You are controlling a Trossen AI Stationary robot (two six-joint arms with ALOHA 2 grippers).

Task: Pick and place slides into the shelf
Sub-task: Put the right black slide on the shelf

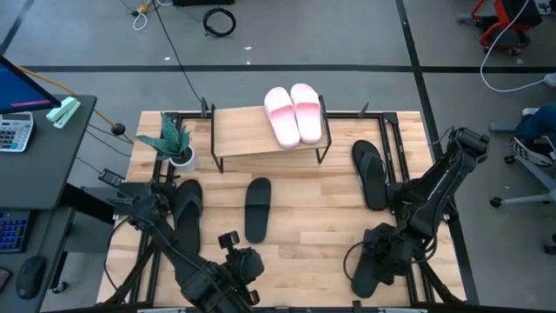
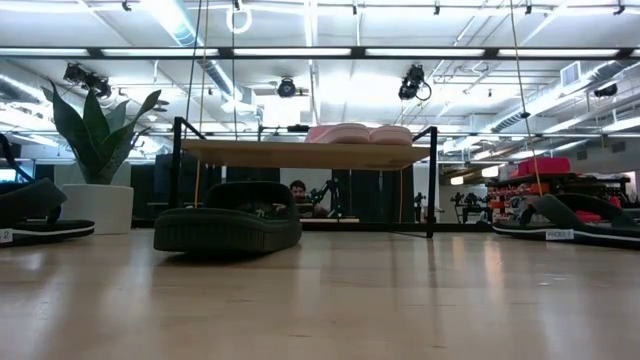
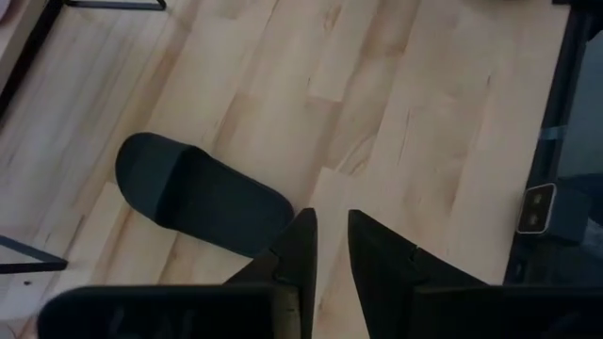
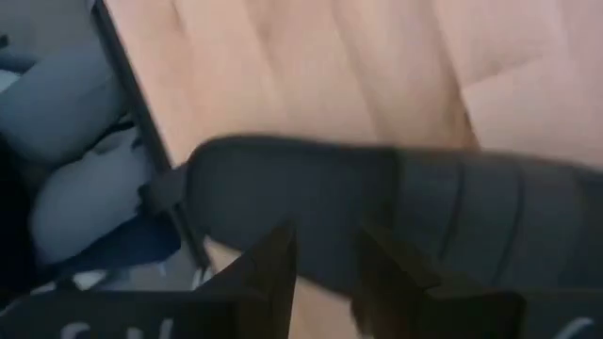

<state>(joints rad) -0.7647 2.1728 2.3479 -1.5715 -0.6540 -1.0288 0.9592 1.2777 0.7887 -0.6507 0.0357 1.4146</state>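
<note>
Two pale pink slides (image 1: 294, 113) lie side by side on the shelf (image 1: 239, 130), a wooden board on thin black legs at the table's far side. Black slides lie flat on the table: one at the left (image 1: 188, 213), one in the middle (image 1: 258, 209), one at the right (image 1: 369, 174). A fourth black slide (image 1: 372, 268) sits at the near right corner under my right gripper (image 4: 325, 268), which is part open above it. My left gripper (image 3: 330, 240) hovers part open near the table's near edge, short of the middle slide (image 3: 203, 198). My right gripper hovers over the fourth black slide's long side edge (image 4: 325, 240), away from the ribbed strap (image 4: 509, 217). The fingers hang over the slide, coming from above. Whether the slide is lifted clear of the table, I cannot tell.
A potted plant (image 1: 174, 143) stands at the shelf's left end. Black frame rails (image 1: 395, 148) run along the table's edges. Bare wood lies between the middle and right slides. A desk with a calculator (image 1: 17, 130) is off to the left. A person (image 2: 297, 190) shows far behind the shelf.
</note>
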